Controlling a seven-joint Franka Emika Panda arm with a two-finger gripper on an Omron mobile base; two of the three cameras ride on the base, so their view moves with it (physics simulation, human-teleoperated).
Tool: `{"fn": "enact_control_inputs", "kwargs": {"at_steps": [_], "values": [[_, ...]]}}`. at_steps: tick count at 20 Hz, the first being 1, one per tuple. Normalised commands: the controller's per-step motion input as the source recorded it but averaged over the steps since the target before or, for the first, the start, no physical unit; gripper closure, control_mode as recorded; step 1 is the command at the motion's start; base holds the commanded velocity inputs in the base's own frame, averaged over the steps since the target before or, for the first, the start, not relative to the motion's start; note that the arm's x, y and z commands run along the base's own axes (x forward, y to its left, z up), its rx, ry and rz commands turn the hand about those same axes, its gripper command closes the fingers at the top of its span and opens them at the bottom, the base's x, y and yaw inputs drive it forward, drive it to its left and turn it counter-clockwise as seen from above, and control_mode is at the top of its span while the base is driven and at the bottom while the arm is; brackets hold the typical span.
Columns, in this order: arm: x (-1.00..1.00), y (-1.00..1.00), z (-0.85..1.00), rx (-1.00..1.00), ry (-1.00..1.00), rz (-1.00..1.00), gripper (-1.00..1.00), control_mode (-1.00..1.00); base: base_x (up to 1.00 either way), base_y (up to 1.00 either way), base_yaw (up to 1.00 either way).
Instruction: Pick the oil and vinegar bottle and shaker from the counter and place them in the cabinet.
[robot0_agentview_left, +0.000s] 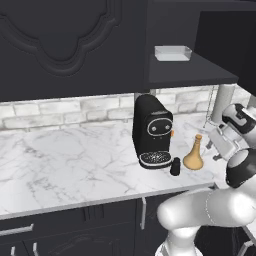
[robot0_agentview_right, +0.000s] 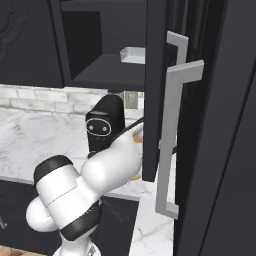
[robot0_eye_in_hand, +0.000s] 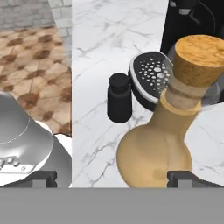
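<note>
We see our gripper (robot0_eye_in_hand: 114, 178) spread wide, holding nothing, close to the oil and vinegar bottle (robot0_eye_in_hand: 162, 140) beside the shaker (robot0_eye_in_hand: 119, 98).

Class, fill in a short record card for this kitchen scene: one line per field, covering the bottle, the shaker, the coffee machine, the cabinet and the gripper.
bottle: tan bottle with a cork stopper, upright on the counter, right of the coffee machine
shaker: small black shaker, upright on the counter, just left of the bottle, by the machine's drip tray
coffee machine: black coffee machine, near the back wall
cabinet: dark cabinet, open, a clear tray on its shelf
gripper: gripper open, close to the bottle, holding nothing
</note>
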Motion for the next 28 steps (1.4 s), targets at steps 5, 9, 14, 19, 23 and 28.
{"fn": "enact_control_inputs", "kwargs": {"at_steps": [5, 9, 14, 19, 23, 28], "values": [[0.35, -0.07, -0.07, 0.01, 0.00, 0.00, -1.00, -1.00, 0.00, 0.00, 0.00], [0.39, -0.09, -0.09, 0.08, 0.00, 0.00, -1.00, -1.00, 0.00, 0.00, 0.00], [0.30, -0.07, -0.16, 0.11, 0.00, 0.00, -1.00, -1.00, 0.00, 0.00, 0.00], [0.24, -0.01, -0.24, 0.10, 0.00, 0.00, -1.00, -1.00, 0.00, 0.00, 0.00], [0.27, 0.00, -0.21, 0.07, 0.00, 0.01, -1.00, -1.00, 0.00, 0.00, 0.00], [0.24, 0.00, -0.19, 0.06, 0.00, 0.00, -1.00, -1.00, 0.00, 0.00, 0.00]]}}
